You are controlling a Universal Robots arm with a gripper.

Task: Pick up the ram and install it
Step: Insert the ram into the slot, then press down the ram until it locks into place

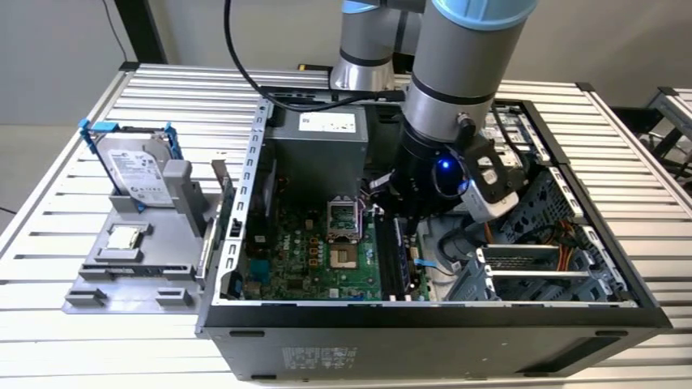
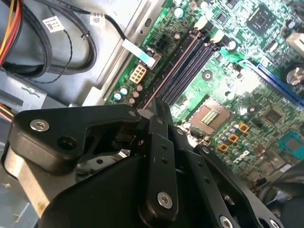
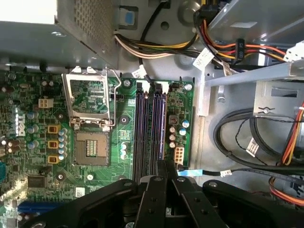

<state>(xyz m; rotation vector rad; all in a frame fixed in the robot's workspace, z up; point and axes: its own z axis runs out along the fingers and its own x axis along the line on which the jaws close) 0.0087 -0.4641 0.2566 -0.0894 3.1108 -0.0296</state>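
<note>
Evidently tool (image 3: 164, 167) directly above memory slots (image 3: 149, 128).

Slatted aluminium table (image 1: 65, 348) stood before plain grey wall (image 1: 54, 49); dark post (image 1: 141, 28) rose behind table; second slatted surface (image 1: 672, 109) beside table.

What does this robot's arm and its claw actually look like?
The arm is a thick silver-grey tube with light blue caps at its joints and a black cable running beside it. Lower down it turns black, with a small blue light and a white-and-black box strapped on. The gripper is matte black, built from bolted linkage bars and narrow fingers.
</note>
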